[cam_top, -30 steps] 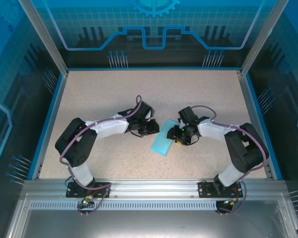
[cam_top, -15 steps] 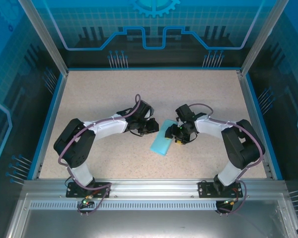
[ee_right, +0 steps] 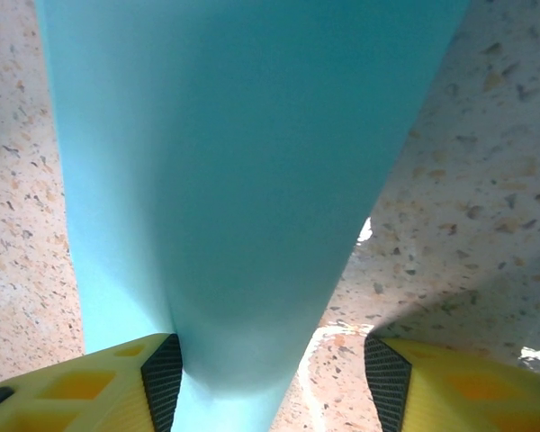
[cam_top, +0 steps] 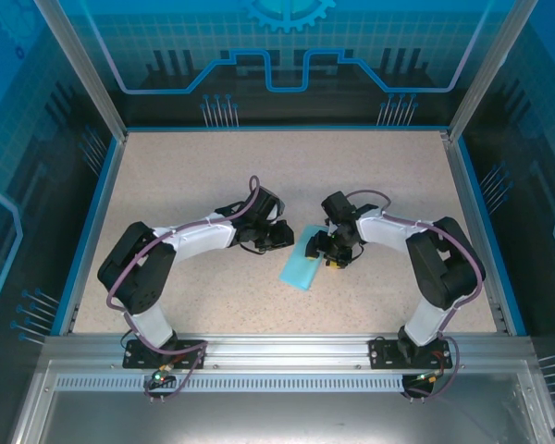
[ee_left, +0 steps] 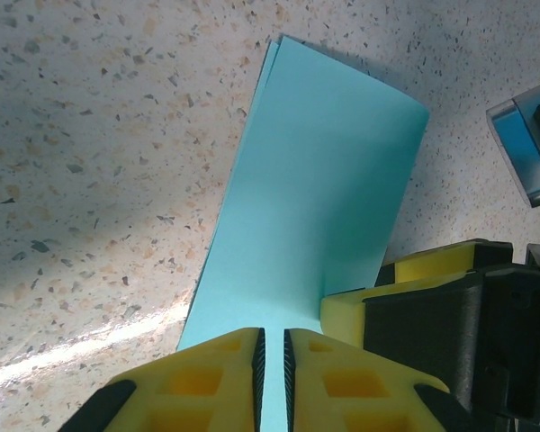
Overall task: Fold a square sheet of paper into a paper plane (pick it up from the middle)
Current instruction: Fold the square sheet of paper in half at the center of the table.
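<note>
While the left pincer (ee_left: 272, 349) hovers near the folded sheet of paper (ee_left: 328, 189), the right pincer (ee_right: 268, 364), just beside it, stands spread astride the sheet above the bench (ee_left: 90, 135). Risk: closing off-line would skew the crease or tug the sheet out of place.

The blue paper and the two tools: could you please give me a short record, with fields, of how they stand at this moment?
paper: light-blue sheet, folded over into an oblong, two layers showing at one edge
left arm: left tool nearly shut, hovering near the sheet
right arm: right tool open, the sheet between its fingers, a gap on one side
surface: speckled beige table
task stage: folded once, not yet a plane
</note>
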Available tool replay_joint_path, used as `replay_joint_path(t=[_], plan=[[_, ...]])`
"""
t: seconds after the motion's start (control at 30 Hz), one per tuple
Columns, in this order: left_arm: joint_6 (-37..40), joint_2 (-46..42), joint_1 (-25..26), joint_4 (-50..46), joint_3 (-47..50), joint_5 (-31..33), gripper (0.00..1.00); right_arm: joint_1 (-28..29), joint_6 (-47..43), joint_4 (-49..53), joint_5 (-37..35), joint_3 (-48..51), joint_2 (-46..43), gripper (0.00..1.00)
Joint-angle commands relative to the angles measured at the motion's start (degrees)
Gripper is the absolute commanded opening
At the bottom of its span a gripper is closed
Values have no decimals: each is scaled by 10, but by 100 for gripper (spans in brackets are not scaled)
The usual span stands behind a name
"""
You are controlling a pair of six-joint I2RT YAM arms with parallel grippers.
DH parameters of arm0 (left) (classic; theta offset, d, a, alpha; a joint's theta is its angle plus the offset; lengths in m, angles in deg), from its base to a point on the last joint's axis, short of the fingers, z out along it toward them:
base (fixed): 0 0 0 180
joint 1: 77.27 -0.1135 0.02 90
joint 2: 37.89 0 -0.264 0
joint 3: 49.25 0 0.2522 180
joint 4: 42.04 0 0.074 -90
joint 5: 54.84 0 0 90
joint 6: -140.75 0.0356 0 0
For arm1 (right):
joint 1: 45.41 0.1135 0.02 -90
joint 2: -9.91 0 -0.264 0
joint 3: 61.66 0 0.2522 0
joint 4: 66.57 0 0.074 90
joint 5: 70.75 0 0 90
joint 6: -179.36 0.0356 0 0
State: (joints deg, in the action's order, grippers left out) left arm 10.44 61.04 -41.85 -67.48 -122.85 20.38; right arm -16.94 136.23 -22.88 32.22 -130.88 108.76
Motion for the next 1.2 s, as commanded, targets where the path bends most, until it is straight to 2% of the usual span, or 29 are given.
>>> replay_joint_path(t=[0.0,0.2,0.37,0.97,1.17], plan=[[13,-10,-3,-4,2,-17,17,7,-5,6,-26,2,32,60],[15,10,-3,9,-9,-59,16,8,-1,16,-40,0,41,60],[13,36,-2,8,-25,-85,9,10,-4,21,-44,-1,45,58],[3,77,-2,-2,-53,-95,8,13,-23,33,-46,-15,61,59],[2,95,-2,-5,-63,-106,4,14,-25,38,-52,-14,63,59]])
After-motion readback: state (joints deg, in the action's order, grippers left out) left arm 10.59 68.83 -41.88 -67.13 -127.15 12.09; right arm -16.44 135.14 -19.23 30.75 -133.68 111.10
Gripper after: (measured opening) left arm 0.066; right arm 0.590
